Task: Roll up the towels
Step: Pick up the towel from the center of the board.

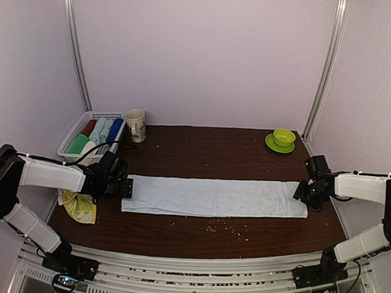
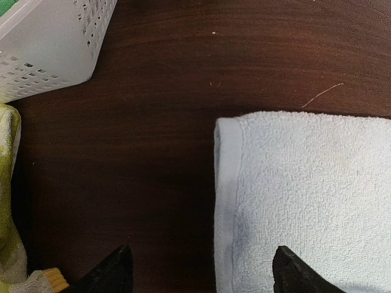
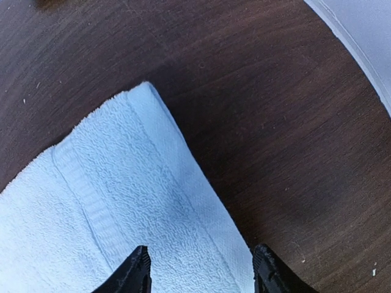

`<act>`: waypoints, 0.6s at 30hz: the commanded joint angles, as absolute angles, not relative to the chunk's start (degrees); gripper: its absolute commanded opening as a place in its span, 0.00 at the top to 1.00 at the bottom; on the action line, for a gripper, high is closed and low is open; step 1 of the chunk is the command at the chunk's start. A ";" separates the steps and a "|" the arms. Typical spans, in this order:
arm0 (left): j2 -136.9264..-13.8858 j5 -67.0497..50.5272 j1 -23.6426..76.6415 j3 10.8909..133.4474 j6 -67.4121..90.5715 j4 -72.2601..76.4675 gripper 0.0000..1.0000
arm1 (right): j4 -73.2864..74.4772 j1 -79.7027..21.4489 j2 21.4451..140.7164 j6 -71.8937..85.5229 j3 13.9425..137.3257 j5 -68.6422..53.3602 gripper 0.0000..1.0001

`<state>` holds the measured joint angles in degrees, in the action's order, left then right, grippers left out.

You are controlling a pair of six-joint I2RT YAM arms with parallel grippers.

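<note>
While the long pale towel [image 1: 213, 196] lies flat and unrolled along the tabletop [image 1: 214, 154], rolling is not yet begun. Left pincer [image 2: 201, 259] and right pincer [image 3: 201, 253] stand released, one over each end. The yellow-green towel [image 1: 80, 206] lies crumpled at the left edge, unrolled.

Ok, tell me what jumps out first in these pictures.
A long pale blue towel lies flat across the middle of the dark table, with the left gripper and right gripper open at its two ends. A white basket of rolled cloths sits back left, a green cup back right.
</note>
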<state>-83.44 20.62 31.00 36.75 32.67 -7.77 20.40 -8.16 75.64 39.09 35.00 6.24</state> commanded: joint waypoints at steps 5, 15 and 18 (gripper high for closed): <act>-83.82 22.21 30.41 36.93 31.62 -7.21 0.19 | 18.85 -6.36 75.45 35.61 32.18 3.15 0.38; -82.81 21.28 30.34 34.99 32.18 -5.96 0.19 | 13.77 -5.98 81.66 35.71 30.87 -0.62 0.45; -83.07 21.16 30.33 34.31 32.28 -5.46 0.18 | 12.58 -5.98 83.69 35.43 31.25 -2.06 0.63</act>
